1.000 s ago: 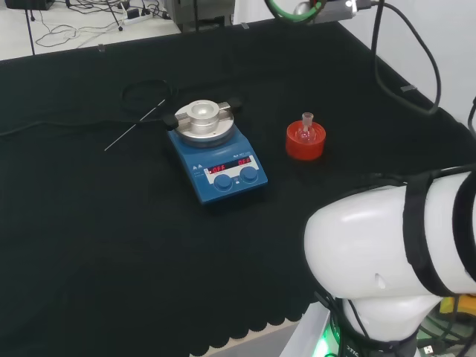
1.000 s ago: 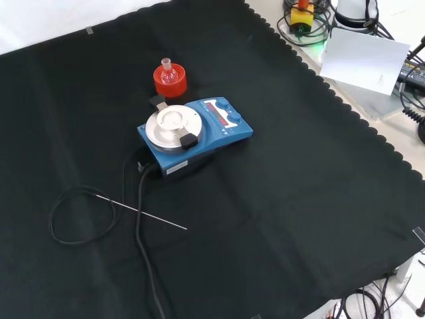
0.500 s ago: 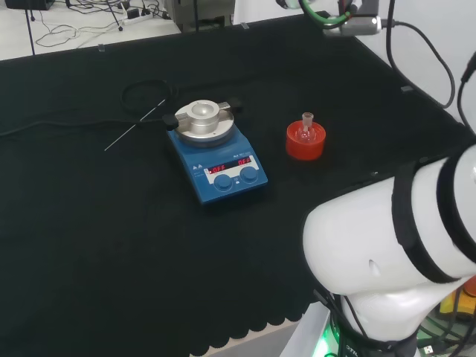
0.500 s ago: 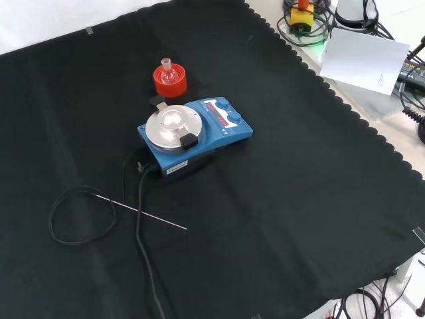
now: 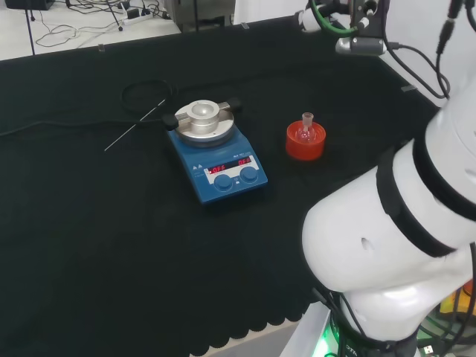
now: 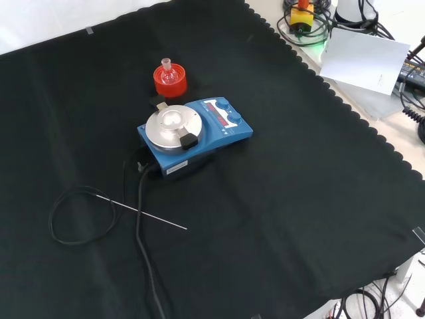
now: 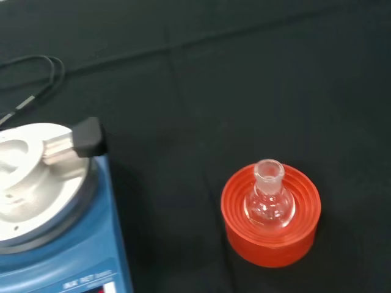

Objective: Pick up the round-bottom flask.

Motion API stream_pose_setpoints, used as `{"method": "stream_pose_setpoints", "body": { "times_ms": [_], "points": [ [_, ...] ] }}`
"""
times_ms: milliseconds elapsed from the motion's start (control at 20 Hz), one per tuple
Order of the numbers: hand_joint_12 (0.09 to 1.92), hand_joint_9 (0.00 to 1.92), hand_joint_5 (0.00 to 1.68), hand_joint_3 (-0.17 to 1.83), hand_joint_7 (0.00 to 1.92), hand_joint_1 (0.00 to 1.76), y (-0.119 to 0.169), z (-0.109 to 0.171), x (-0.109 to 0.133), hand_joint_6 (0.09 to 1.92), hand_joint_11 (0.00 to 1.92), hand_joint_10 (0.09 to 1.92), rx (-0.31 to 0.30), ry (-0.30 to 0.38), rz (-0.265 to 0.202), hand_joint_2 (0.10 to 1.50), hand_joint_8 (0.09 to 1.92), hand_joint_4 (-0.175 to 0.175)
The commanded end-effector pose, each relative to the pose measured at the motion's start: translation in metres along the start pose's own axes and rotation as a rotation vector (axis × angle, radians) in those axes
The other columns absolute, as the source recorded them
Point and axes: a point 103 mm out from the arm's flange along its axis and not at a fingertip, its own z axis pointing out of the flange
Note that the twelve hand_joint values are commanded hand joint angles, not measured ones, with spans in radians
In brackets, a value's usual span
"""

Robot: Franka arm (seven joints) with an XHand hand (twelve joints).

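A small clear round-bottom flask (image 5: 306, 128) stands upright, neck up, in a red ribbed ring stand (image 5: 306, 143) on the black cloth. In the head view it is right of the stirrer. In the front view the flask (image 6: 168, 72) and its stand (image 6: 170, 83) sit just beyond the stirrer. The wrist view looks down on the flask (image 7: 269, 199) in its stand (image 7: 270, 220) from some height, with nothing touching it.
A blue hotplate stirrer (image 5: 216, 154) with a round metal top (image 6: 172, 124) stands beside the stand. Its black cable (image 6: 143, 219), a cable loop and a thin metal probe (image 6: 143, 212) lie on the cloth. The arm's white links (image 5: 394, 238) fill the head view's right.
In the head view the arm's white links have swung upward and the wrist part with its cables at the top has shifted right and down. Flask, stand and stirrer have stayed put.
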Motion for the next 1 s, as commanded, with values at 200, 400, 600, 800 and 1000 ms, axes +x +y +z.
{"method": "stream_pose_setpoints", "body": {
  "times_ms": [200, 400, 600, 800, 1000],
  "points": [
    [1.38, 0.21, 0.42, 0.30, 0.09, 0.32, 0.051, 0.040, -0.028, 0.40, 0.00, 0.71, 0.023, 0.037, 0.020, 1.22, 0.63, -0.045],
    [1.38, 0.21, 0.42, 0.29, 0.09, 0.33, 0.058, 0.052, -0.025, 0.40, 0.00, 0.71, 0.034, 0.034, 0.021, 1.22, 0.63, -0.046],
    [1.39, 0.23, 0.44, 0.28, 0.11, 0.41, 0.059, 0.064, -0.027, 0.42, 0.00, 0.72, 0.011, 0.020, 0.023, 1.19, 0.64, -0.052],
    [1.41, 0.33, 0.57, 0.31, 0.18, 0.74, 0.056, 0.077, -0.024, 0.51, 0.03, 0.71, -0.025, -0.010, 0.030, 0.99, 0.67, -0.061],
    [1.41, 0.43, 0.67, 0.60, 0.25, 0.89, 0.055, 0.094, -0.023, 0.64, 0.11, 0.69, -0.012, -0.017, 0.043, 0.75, 0.70, -0.065]
  ]
}}
